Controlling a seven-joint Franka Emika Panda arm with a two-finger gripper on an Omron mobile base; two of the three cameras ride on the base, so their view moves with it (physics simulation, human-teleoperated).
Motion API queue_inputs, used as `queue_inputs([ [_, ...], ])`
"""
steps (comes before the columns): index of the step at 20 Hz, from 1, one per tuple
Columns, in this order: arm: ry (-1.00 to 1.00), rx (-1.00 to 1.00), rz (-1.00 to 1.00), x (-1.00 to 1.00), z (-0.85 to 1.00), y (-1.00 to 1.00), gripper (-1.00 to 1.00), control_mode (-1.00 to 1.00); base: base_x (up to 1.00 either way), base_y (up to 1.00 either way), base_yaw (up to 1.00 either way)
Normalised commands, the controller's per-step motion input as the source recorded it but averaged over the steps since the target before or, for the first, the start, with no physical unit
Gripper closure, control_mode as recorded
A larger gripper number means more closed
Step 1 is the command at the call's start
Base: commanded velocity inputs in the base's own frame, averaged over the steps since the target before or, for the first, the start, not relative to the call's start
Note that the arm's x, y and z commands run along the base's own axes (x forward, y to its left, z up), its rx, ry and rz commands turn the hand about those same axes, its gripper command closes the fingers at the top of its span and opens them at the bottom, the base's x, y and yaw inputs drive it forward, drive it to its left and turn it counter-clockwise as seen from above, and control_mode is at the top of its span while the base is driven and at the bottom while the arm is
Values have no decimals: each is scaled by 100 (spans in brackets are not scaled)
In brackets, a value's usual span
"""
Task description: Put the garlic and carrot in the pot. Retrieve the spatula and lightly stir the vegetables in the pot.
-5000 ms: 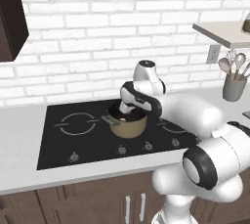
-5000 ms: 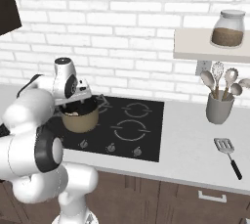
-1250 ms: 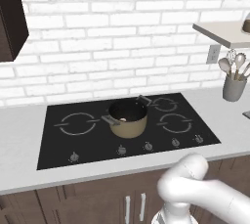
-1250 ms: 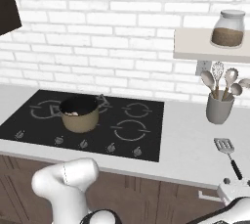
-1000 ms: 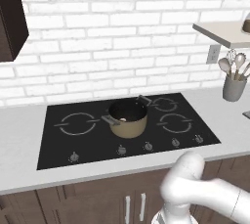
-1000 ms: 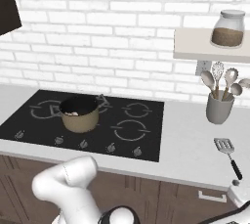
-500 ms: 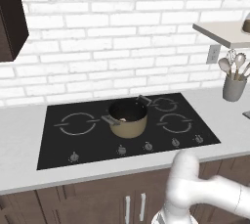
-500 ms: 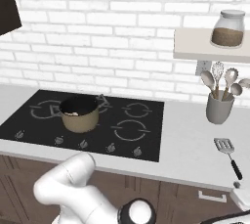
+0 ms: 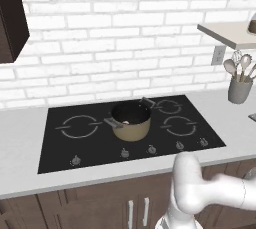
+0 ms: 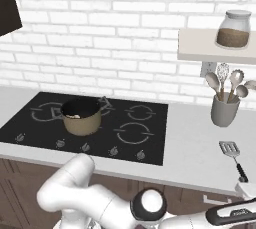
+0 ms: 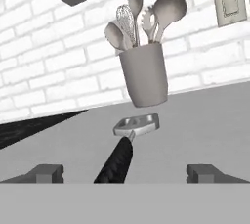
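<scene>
The tan-gold pot (image 9: 131,123) (image 10: 81,117) stands on the black cooktop (image 9: 60,148) (image 10: 145,143). A whitish bit inside it looks like the garlic (image 9: 126,121) (image 10: 75,116). The carrot is hidden in the pot's dark inside. The grey spatula (image 10: 233,155) lies flat on the counter at the right, near the front edge. In the hand view its slotted head (image 11: 137,125) points away from me and its dark handle (image 11: 115,162) runs back toward me. My gripper (image 11: 126,173) is open, a fingertip on either side of the handle and well clear of it.
A grey holder (image 9: 239,89) (image 10: 223,109) (image 11: 144,74) with spoons and a whisk stands just behind the spatula against the brick wall. Above it a shelf (image 10: 215,48) carries a glass jar (image 10: 233,29). An outlet plate (image 11: 229,0) is on the wall.
Five seconds ago the gripper hung over the pot. The arm has since swung low and to the right, and in the last half second it went slightly back to the left. Pot and spatula have not moved.
</scene>
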Motion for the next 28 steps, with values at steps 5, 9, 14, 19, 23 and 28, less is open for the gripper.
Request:
queue_inputs([
  [5,19,-25,-7,-22,-8,32,-100,-100,0,0,0],
  [9,2,-70,-1,-17,-30,100,-100,-100,0,0,0],
  [14,0,-51,1,-1,56,100,-100,-100,0,0,0],
  [19,1,-40,3,8,50,100,-100,-100,0,0,0],
  [23,0,-24,0,28,-6,100,-100,-100,0,0,0],
  [28,9,-10,-6,58,26,88,-100,-100,0,0,0],
])
